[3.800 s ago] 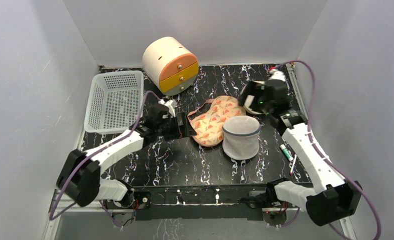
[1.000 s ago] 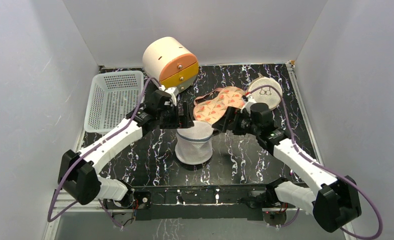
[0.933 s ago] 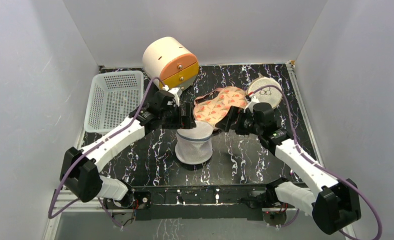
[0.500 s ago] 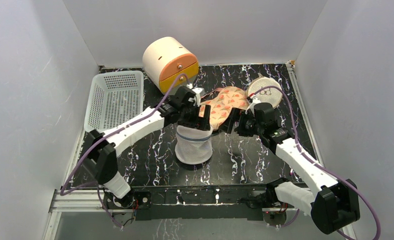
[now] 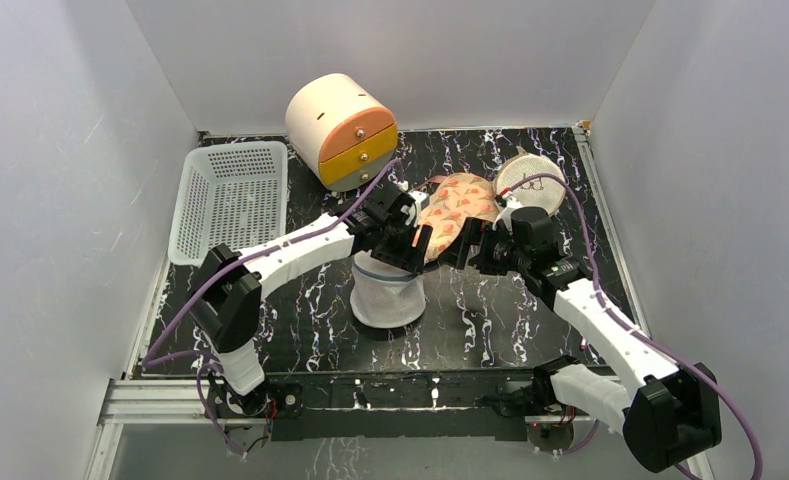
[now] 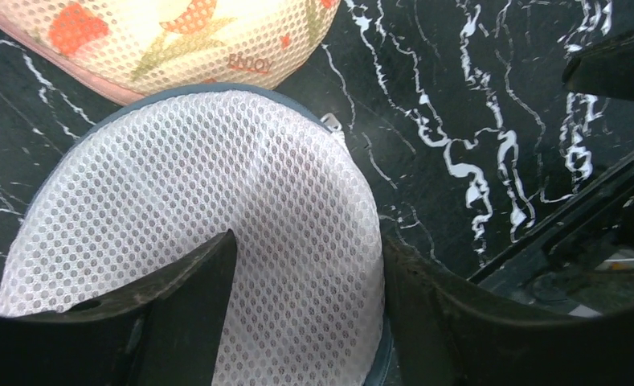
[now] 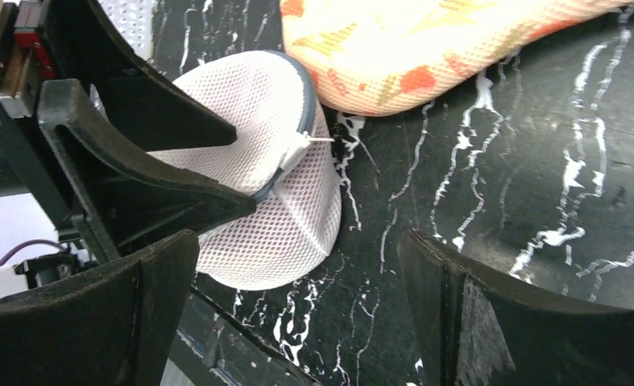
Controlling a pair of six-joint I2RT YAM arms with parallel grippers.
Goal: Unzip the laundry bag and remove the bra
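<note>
The white mesh laundry bag [image 5: 388, 297] stands upright at the table's middle, with its blue-grey band [image 5: 382, 273] round the rim. My left gripper [image 5: 410, 250] is open just above its top right edge. In the left wrist view the bag's mesh top [image 6: 217, 193] fills the gap of the left gripper [image 6: 309, 241]. My right gripper [image 5: 463, 244] is open just right of the bag, holding nothing. The right wrist view shows the right gripper [image 7: 297, 241], the bag [image 7: 285, 201] and its zipper pull [image 7: 304, 141]. A cream, orange-patterned bra-shaped piece [image 5: 455, 203] lies behind the bag. The bag's inside is hidden.
A white perforated basket [image 5: 228, 198] stands at the back left. A cream drum with orange and yellow drawers [image 5: 342, 130] stands at the back centre. A beige round mesh pouch [image 5: 530, 177] lies at the back right. Grey walls close in three sides.
My left arm has swung right and now reaches over the bag's top. My right gripper has moved across and down. Since 3.8 s ago the bag has shifted from the right to the middle.
</note>
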